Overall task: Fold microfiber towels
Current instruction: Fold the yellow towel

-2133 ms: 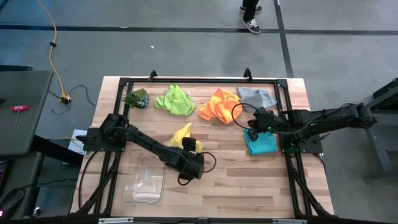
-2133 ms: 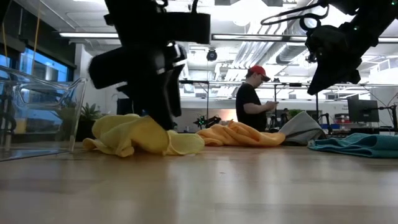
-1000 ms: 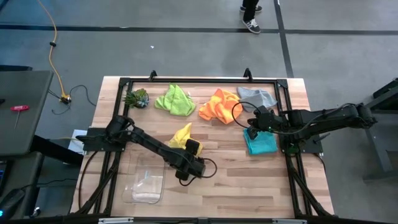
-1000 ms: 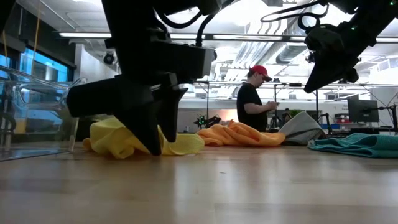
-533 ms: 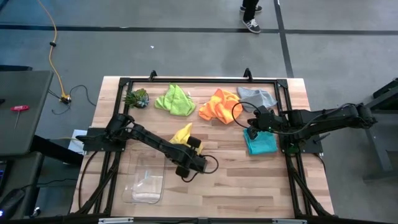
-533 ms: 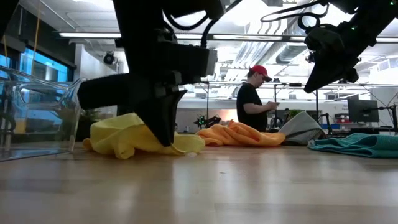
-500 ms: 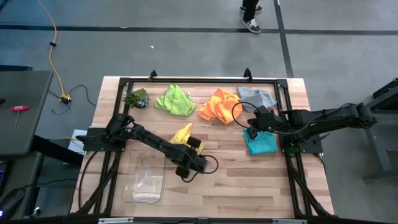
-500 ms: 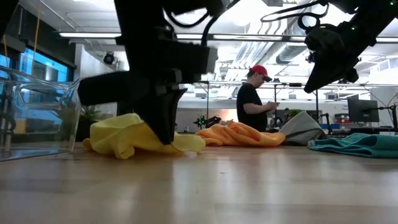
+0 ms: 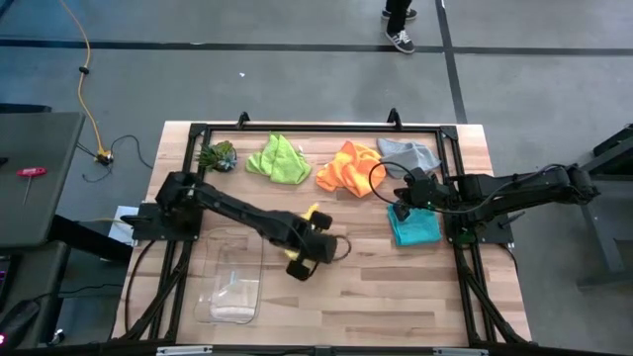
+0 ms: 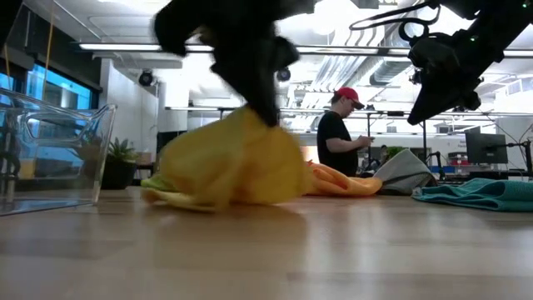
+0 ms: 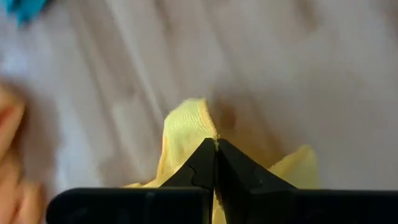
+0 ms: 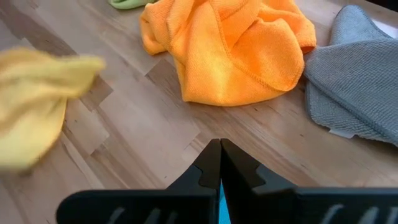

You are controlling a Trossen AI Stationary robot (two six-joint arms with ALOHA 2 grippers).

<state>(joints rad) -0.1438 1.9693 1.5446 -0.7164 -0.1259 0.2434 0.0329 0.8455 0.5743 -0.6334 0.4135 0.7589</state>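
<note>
The left gripper [image 11: 216,144] is clenched on an edge of the yellow towel [image 10: 229,162], which hangs bunched below the jaws with its lowest folds on the table [image 9: 396,287]; the right gripper [image 12: 220,146] is clenched on nothing above the teal towel [image 9: 415,226]. Judgement: carry the towel to bare wood and lower it slowly so it spreads flat; its long axis runs downward from the jaws, free end toward the table.
</note>
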